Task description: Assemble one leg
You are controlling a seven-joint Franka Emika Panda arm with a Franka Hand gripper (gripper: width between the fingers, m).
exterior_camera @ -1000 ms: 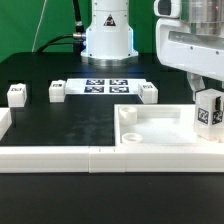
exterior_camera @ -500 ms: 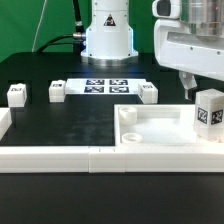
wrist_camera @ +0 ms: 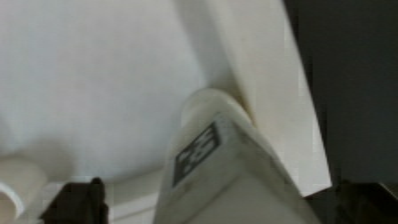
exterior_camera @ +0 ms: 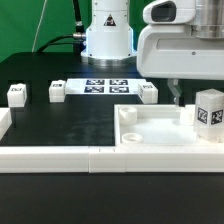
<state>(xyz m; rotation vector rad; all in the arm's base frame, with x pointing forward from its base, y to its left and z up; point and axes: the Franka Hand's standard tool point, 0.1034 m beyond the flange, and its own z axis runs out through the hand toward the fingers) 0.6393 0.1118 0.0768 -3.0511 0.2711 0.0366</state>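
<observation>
A leg (exterior_camera: 209,108), a small white block with a black-and-white tag, stands upright in the front right corner of the large white tray (exterior_camera: 160,127). My gripper (exterior_camera: 176,95) hangs over that leg and is not touching it. In the wrist view the gripper (wrist_camera: 222,203) is open. Its dark fingertips (wrist_camera: 80,200) are wide apart, and the leg (wrist_camera: 222,150) and the tray's floor (wrist_camera: 89,80) show below them. Three more legs (exterior_camera: 16,94), (exterior_camera: 57,91), (exterior_camera: 149,92) sit on the black table.
The marker board (exterior_camera: 105,85) lies at the back centre in front of the robot base (exterior_camera: 107,35). A low white rim (exterior_camera: 60,158) runs along the table's front edge and up the exterior view's left side.
My gripper has let go of the leg in the tray's right corner and turned. The leg stays standing where it was.
</observation>
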